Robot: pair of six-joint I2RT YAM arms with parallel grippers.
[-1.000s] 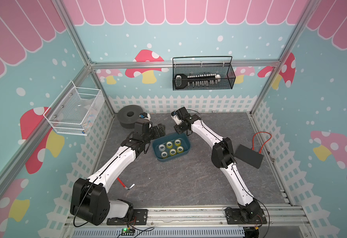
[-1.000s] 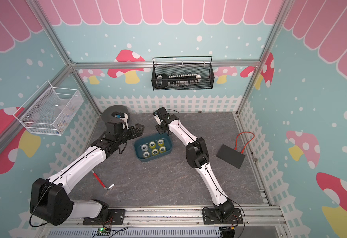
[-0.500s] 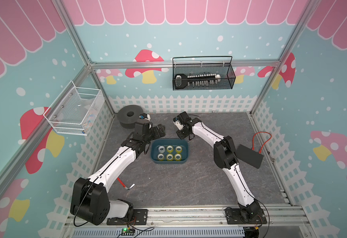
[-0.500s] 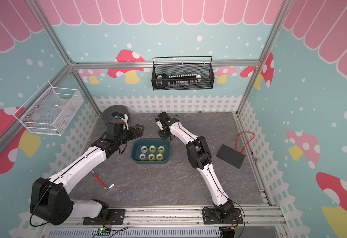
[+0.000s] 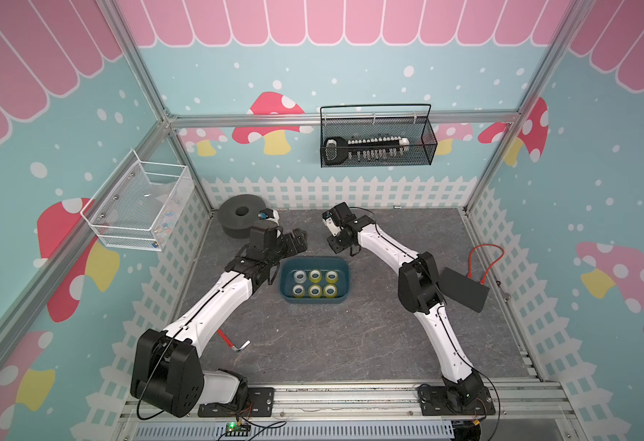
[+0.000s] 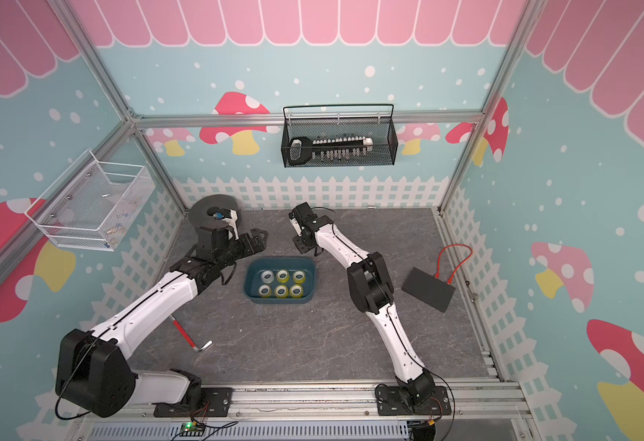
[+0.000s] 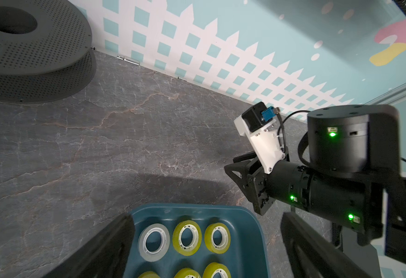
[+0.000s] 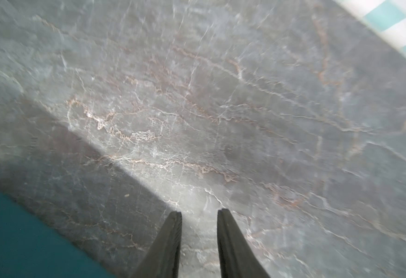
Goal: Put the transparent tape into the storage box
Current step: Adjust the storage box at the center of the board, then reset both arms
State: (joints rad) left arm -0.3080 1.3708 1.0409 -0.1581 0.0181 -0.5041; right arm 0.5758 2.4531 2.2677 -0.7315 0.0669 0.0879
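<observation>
The storage box is a shallow dark teal tub on the grey floor between my arms. Inside lie several tape rolls flat in two rows: one clear greyish roll and yellowish ones. My left gripper is wide open just behind the box's far left corner, with nothing between its fingers. My right gripper hangs off the far right corner, apart from the box, its jaws narrowly open over bare floor. A teal corner of the box shows in the right wrist view.
A grey spool stands at the back left. A red-handled hex key lies near the front left. A black flat block with a red cable sits at the right. A black wire basket and a white mesh basket hang on the walls.
The box has turned from tilted to square and slid slightly towards the front. The right gripper has come off its far rim, drawn back and opened a little. The left arm barely moved.
</observation>
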